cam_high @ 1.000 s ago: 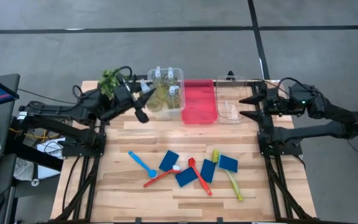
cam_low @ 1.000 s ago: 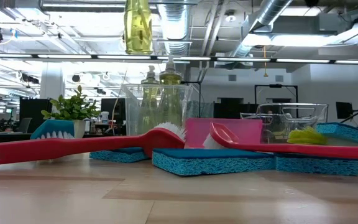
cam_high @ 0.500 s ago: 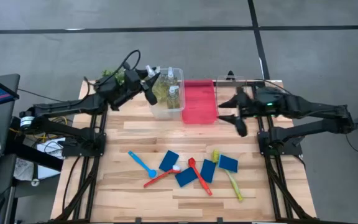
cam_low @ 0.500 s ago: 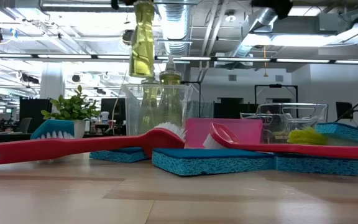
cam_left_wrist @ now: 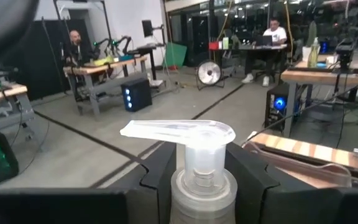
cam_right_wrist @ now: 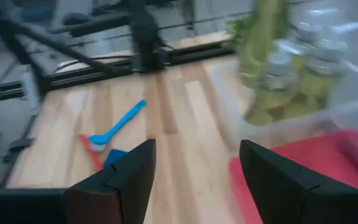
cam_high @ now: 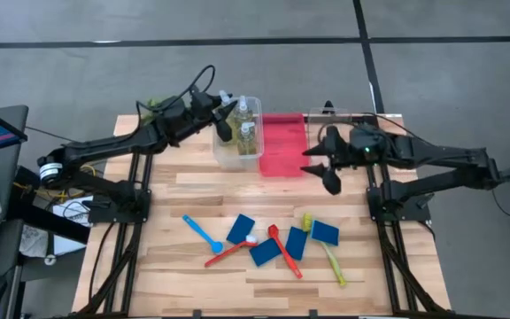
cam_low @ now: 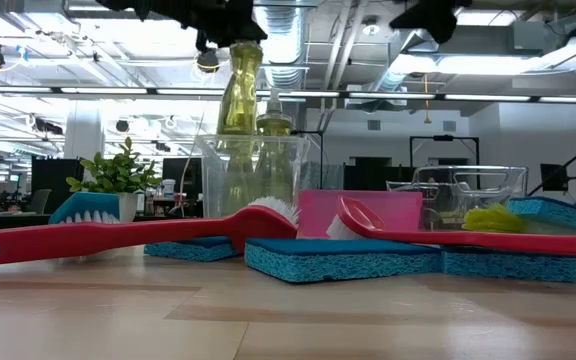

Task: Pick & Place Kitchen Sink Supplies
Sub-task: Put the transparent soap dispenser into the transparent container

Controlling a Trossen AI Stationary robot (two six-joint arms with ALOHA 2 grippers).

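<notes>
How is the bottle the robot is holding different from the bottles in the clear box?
The held bottle hangs in the air in the left gripper; the other bottles stand inside the clear bin. In the low view the held bottle leans, while the binned ones look upright. The held one is gripped at its neck, just below the pump top; nothing grips the others. All hold yellow-green liquid.

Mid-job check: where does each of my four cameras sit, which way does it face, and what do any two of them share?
High: overhead, straight down; both arms, left pincer over the clear bin.
Low: table height, level past sponges and brushes to that bin; the held bottle hangs above it.
Left wrist: beside the bottle's pump, facing the room.
Right wrist: between open fingers, over the table, toward the blue brush.
Shared: bottle, low and left wrist.
</notes>
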